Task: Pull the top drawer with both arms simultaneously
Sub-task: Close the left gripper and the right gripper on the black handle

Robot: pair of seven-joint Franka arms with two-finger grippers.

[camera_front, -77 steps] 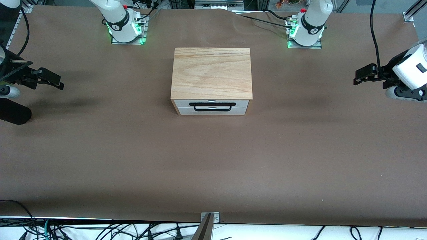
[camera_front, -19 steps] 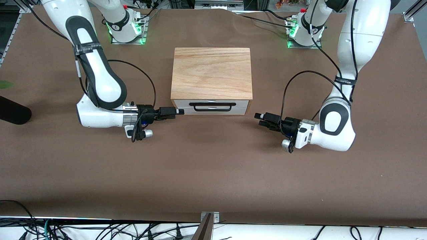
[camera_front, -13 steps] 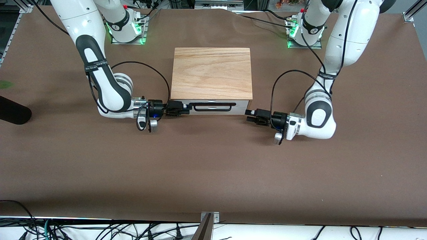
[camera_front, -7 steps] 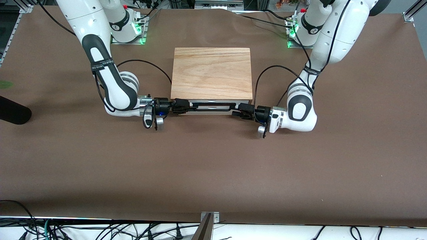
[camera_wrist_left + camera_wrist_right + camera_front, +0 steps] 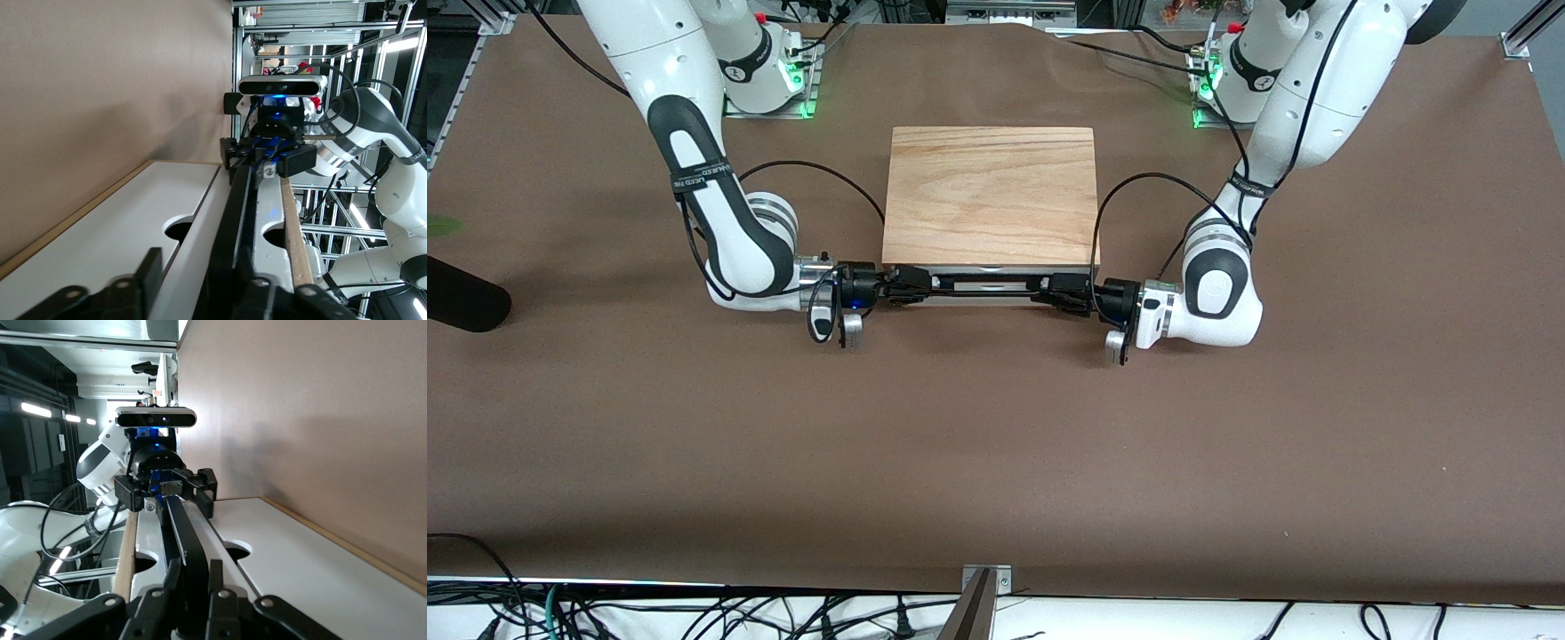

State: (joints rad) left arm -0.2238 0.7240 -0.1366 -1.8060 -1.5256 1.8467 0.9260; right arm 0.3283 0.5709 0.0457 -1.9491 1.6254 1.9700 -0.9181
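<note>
The top drawer (image 5: 960,271) sits closed in the pale wood cabinet (image 5: 991,191), its white front crossed by a long black wire handle (image 5: 987,283). My right gripper (image 5: 919,284) is at the handle's end toward the right arm's side; in the right wrist view the gripper (image 5: 195,567) is shut on the handle (image 5: 187,540). My left gripper (image 5: 1047,289) is at the handle's other end; in the left wrist view it (image 5: 203,270) straddles the handle (image 5: 237,220), open, with one finger (image 5: 151,263) clear of the bar.
A second white drawer front (image 5: 996,300) lies below the top one. The brown table (image 5: 996,444) spreads all around the cabinet. Both arm bases (image 5: 760,71) stand farther from the camera than the cabinet. A dark object (image 5: 463,307) lies at the right arm's end.
My left gripper has slid in along the drawer front onto the handle's end. My right gripper has moved in from the side and closed on the handle's other end. The drawer has not moved.
</note>
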